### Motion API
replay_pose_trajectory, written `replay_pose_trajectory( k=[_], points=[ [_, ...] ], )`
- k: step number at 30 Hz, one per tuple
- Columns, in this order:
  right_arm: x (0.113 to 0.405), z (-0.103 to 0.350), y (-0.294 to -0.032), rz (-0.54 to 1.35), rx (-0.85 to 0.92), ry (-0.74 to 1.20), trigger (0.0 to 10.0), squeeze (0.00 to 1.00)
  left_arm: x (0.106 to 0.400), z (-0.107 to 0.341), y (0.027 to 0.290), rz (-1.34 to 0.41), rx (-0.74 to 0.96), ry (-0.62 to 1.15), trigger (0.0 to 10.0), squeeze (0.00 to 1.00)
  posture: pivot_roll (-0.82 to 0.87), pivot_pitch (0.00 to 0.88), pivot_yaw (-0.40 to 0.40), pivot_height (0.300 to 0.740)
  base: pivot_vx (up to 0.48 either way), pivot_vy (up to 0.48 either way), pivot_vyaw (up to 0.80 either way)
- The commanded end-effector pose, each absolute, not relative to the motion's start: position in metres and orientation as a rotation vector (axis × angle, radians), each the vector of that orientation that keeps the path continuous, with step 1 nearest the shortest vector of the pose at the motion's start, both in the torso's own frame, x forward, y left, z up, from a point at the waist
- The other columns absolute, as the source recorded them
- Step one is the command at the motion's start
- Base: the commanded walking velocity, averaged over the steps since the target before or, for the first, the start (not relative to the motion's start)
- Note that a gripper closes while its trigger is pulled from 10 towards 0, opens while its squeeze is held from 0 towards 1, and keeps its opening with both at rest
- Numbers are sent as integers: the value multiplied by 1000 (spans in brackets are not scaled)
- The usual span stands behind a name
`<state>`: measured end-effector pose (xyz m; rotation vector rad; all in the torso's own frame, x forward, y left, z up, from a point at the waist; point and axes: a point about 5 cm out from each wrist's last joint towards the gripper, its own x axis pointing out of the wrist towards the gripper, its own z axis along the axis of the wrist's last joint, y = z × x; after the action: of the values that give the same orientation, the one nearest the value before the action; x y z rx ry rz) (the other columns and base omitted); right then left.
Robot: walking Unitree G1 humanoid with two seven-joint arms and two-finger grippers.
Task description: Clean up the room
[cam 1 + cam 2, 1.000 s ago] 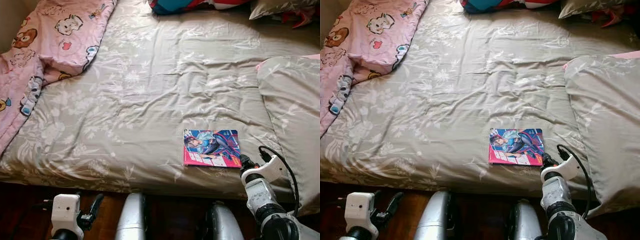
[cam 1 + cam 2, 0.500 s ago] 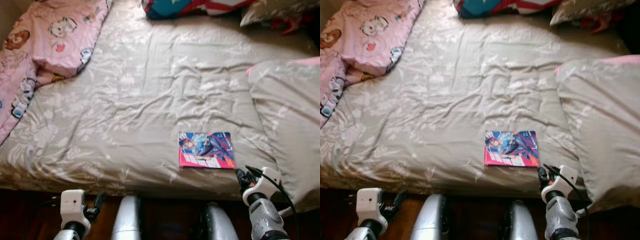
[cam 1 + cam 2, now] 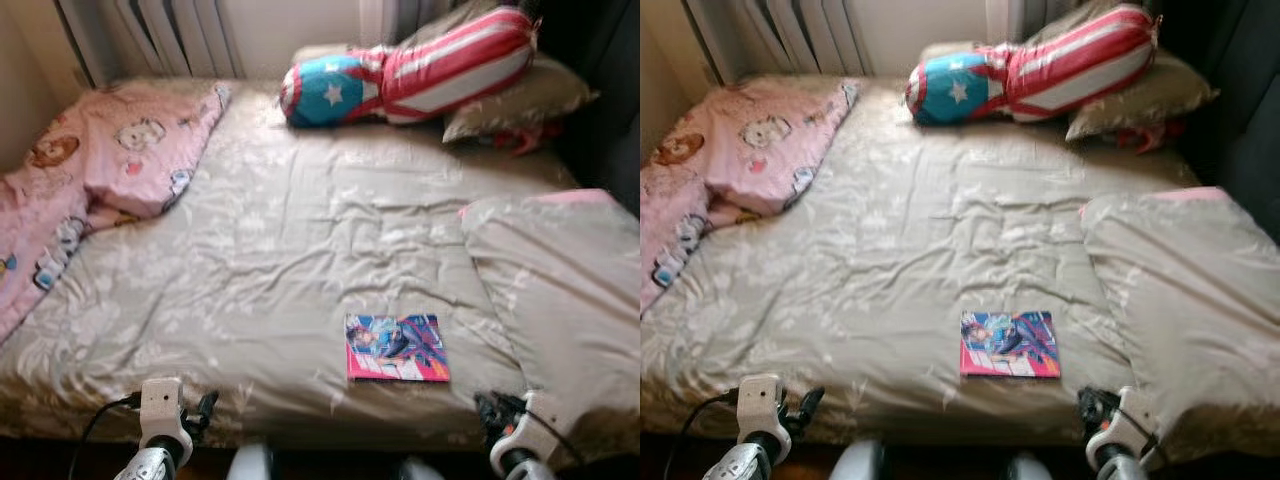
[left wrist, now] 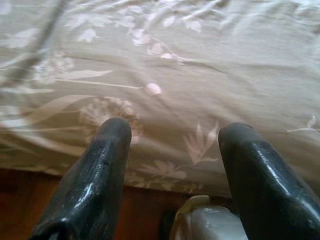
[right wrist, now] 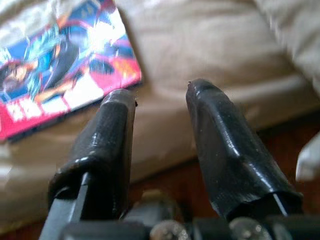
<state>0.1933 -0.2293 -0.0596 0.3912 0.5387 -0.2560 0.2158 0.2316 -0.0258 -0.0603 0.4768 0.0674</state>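
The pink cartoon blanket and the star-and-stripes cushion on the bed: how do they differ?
The pink cartoon blanket is flat, rumpled and spread along the bed's left side, printed with small animal figures. The star-and-stripes cushion is plump and tube-shaped, lying across the head of the bed, with a blue end bearing a white star and red-and-white stripes. The blanket lies on top of the bed; the cushion leans against a pillow. Both rest on the same floral sheet.

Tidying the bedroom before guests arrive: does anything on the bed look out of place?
Yes. A colourful comic book lies loose on the grey floral bedspread near the foot edge. The pink cartoon blanket is bunched up along the robot's left side. The right gripper, fingers open, is near the book.
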Motion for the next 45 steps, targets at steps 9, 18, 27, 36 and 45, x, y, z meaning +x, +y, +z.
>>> replay_pose_trajectory(
  k=[9,18,27,36,45],
  points=[
    [170,-79,-216,-289,397,706,10000,0,201,-55,230,84,-51,655,10000,0,18,0,14,740,0,0,0],
    [165,-88,-201,-232,349,850,10000,0,187,-71,224,112,-86,783,10000,0,30,0,-23,740,0,0,0],
    [178,-84,-190,-175,303,837,10000,0,181,-72,237,169,-97,811,10000,0,42,0,-23,740,0,0,392],
    [168,-90,-178,-157,356,894,10000,0,185,-71,234,114,-51,840,10000,0,3,0,12,740,0,140,606],
    [153,-96,-184,-188,339,939,10000,0,186,-71,233,121,-50,840,10000,0,28,0,-8,740,0,480,0]
  ],
)
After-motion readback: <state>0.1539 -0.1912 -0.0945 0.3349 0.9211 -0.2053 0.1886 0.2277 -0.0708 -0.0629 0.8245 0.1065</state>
